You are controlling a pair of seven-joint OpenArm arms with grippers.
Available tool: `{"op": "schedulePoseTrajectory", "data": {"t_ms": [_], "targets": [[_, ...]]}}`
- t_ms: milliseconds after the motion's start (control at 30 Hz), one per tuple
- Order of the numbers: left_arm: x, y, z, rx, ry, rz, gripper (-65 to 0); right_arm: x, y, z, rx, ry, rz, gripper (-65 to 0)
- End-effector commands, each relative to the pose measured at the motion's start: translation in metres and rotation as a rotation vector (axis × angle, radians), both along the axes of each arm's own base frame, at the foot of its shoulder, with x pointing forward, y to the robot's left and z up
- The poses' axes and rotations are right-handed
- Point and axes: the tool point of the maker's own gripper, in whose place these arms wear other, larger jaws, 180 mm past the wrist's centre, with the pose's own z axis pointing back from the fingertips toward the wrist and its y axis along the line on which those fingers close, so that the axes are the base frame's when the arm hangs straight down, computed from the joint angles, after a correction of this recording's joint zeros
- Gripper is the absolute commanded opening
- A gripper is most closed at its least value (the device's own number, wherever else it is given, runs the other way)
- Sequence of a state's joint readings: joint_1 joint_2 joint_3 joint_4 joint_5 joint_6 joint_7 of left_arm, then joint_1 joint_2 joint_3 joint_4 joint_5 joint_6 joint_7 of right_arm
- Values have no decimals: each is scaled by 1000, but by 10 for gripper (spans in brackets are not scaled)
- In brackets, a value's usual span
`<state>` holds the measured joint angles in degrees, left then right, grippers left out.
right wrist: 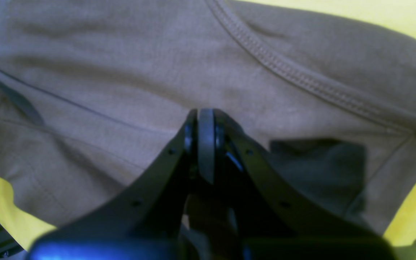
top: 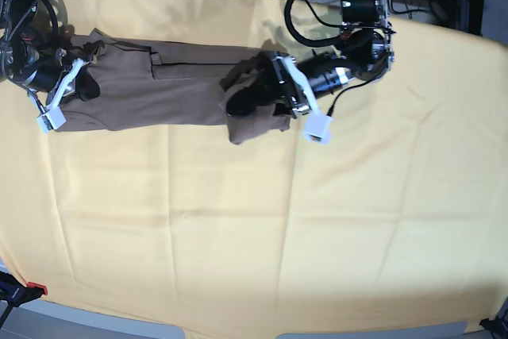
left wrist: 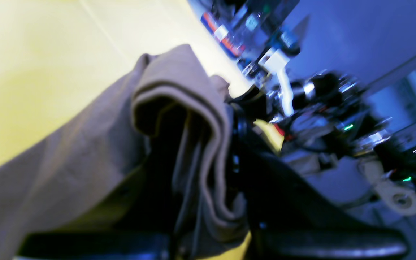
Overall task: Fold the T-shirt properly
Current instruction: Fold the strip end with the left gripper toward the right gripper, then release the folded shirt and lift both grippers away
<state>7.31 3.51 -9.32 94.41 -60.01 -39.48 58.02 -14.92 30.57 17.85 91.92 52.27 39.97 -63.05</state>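
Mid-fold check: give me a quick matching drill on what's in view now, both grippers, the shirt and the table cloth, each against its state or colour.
Things:
1. left gripper
2. right gripper
3. T-shirt
4. yellow cloth

States:
A. spread flat over the whole table
B. shut, nothing between the fingertips, over flat fabric
C. taupe-brown, folded into a long band
D. clamped on a bunched end of fabric

Pairs: 1-D, 2-B, 3-C, 4-A

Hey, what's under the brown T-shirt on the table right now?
The T-shirt lies on a large yellow cloth that shows all around it. Whatever sits beneath that cloth is covered. The end held by the left gripper is lifted and bunched, hiding the spot below.
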Motion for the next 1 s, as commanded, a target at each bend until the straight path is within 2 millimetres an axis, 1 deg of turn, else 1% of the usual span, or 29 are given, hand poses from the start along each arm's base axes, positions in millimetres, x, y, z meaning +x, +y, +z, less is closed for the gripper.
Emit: {"op": "schedulePoseTrajectory", "data": {"t_ms": [0, 67, 133, 167, 200, 267, 300, 333, 433, 533, 600, 700, 733, 767, 800, 833, 900, 967], "targets": [[3, -8, 14, -30, -46, -7, -650, 1, -8, 3, -35, 3, 8, -650], [-3, -19, 12, -15, -48, -45, -650, 1, -8, 3, -35, 3, 8, -650], [-5, -25, 12, -10, -55, -56, -650, 1, -8, 3, -35, 3, 8, -650], [-5, -26, 12, -8, -58, -56, -624, 0, -8, 3, -35, 3, 8, -650], [-5, -26, 13, -12, -59, -55, -534, 1, -8, 3, -35, 3, 8, -650], [-4, -26, 16, -27, -62, -48, -327, 1, -7, 3, -34, 2, 8, -650], [-4, -26, 17, -34, -62, -47, -258, 1, -6, 4, -26, 1, 8, -650], [-3, -26, 18, -39, -63, -47, -234, 1, -5, 4, -18, -2, 7, -650], [-4, -25, 27, -100, -61, -45, -234, 2, -5, 5, -17, -4, 7, -650], [-7, -25, 43, -197, -52, -66, -234, 4, -5, 6, -16, -9, 7, -593], [-11, -25, 48, -231, -45, -87, -234, 4, -5, 6, -16, -10, 7, -539], [-13, -25, 46, -225, -41, -98, -244, 7, -1, 10, 10, -23, 5, -398], [-12, -23, 46, -224, -41, -93, -296, 8, 1, 13, 35, -33, 4, -350], [-11, -21, 46, -223, -42, -86, -393, 12, 5, 20, 68, -51, 3, -316], [-9, -19, 45, -215, -42, -76, -519, 18, 8, 28, 104, -76, 2, -301], [-7, -16, 42, -201, -42, -64, -645, 24, 9, 38, 131, -105, -1, -301], [-3, -9, 34, -156, -41, -39, -650, 41, 8, 64, 172, -188, -11, -301], [1, 1, 28, -119, -39, -13, -650, 56, -2, 91, 170, -279, -31, -301]]}}
